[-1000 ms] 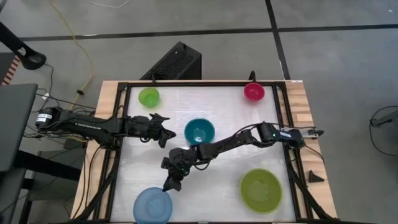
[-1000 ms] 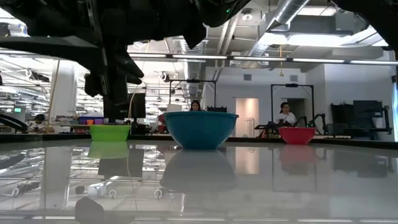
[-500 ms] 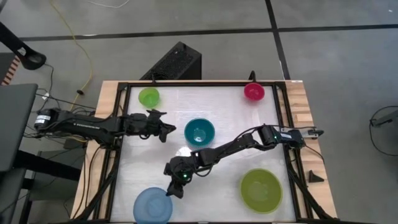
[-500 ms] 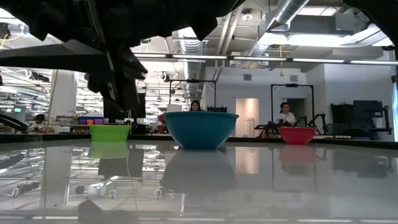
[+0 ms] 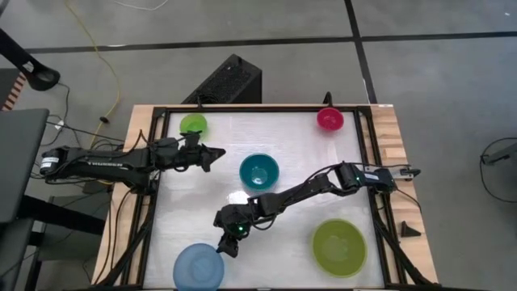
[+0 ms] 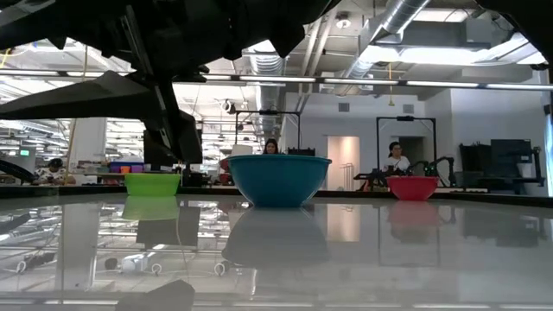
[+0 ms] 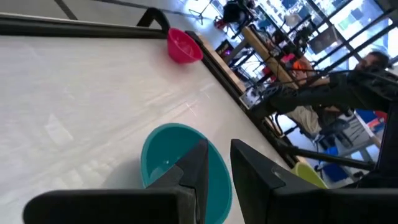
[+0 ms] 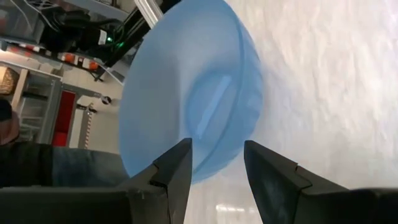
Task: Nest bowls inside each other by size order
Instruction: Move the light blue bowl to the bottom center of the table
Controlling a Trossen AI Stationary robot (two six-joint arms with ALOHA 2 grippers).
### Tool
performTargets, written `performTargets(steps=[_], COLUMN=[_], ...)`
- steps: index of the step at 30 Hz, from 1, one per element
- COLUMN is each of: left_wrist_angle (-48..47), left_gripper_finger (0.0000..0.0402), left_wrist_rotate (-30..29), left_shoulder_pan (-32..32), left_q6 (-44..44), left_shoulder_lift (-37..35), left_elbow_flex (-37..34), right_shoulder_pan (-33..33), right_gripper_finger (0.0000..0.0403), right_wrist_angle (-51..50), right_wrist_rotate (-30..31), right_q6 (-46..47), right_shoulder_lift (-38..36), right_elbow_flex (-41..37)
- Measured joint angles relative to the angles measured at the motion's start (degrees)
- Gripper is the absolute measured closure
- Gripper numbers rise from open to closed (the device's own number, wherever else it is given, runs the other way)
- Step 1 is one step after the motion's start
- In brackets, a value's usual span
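Observation:
Five bowls rest on their bases on the white table. The lime bowl (image 5: 193, 124) is far left, the pink bowl (image 5: 329, 120) far right, the teal bowl (image 5: 259, 171) in the middle, the olive-green bowl (image 5: 339, 246) near right, and the light blue bowl (image 5: 199, 267) at the near edge. My right gripper (image 5: 228, 246) is open and empty, its fingers (image 8: 177, 167) just over the blue bowl's rim (image 8: 217, 163); I cannot tell if they touch it. My left gripper (image 5: 212, 153) is empty, with a narrow gap between its fingers (image 7: 219, 171). It is between the lime and teal bowls (image 7: 180, 165).
A black frame (image 5: 157, 162) runs round the white table top. A black box (image 5: 230, 81) stands on the floor behind the far edge. People show in the room beyond the table in the low view (image 6: 397, 160). The middle right of the table top (image 5: 323, 162) is bare.
My right gripper has barely moved and is over the light blue bowl's rim. My left gripper has drawn back toward the far left, toward the lime bowl, and has turned to point toward the table's right. No bowl has moved.

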Motion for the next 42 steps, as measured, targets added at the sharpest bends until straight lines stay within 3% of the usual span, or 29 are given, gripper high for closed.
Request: performTargets(steps=[11,14,17,19,25,28,30,34,42], left_wrist_angle=[-3.73,-6.56,-15.98,-25.68,-55.38,-61.71,-60.60,-57.13,-47.00], left_gripper_finger=[0.0346,0.0346,0.0346,0.0346,0.0360,0.0371,0.0378,0.0386,0.0387], left_wrist_rotate=[5.04,13.47,27.00,32.28,37.88,43.52,46.00,46.16,36.69], left_shoulder_pan=[-0.15,-0.13,-0.78,-2.80,-10.90,-15.96,-19.98,-28.56,-45.98], left_q6=[-0.05,-0.87,-2.89,-3.27,-5.08,-10.75,-16.07,-26.53,-37.45], left_shoulder_lift=[-0.20,-0.24,-1.05,-2.26,-10.29,-14.24,-16.33,-18.54,-13.48], left_elbow_flex=[0.00,0.00,0.00,0.02,0.01,0.02,0.02,0.02,0.02], right_shoulder_pan=[1.15,1.15,0.88,0.59,0.17,-0.17,-0.35,-1.32,-4.59], right_gripper_finger=[0.0221,0.0221,0.0221,0.0221,0.0221,0.0221,0.0221,0.0221,0.0221], right_wrist_angle=[-0.26,-0.26,-0.24,-0.20,-0.06,0.07,0.19,0.20,-0.25], right_wrist_rotate=[-0.05,-0.09,-0.19,-0.47,-0.68,-0.68,-0.71,-0.77,-0.33], right_q6=[1.54,1.86,3.05,3.49,3.92,3.94,3.94,4.07,2.78], right_shoulder_lift=[0.01,0.02,0.00,0.00,0.00,0.00,0.00,0.00,-1.62], right_elbow_flex=[0.00,0.00,0.00,0.00,0.00,0.00,0.00,0.00,-0.04])
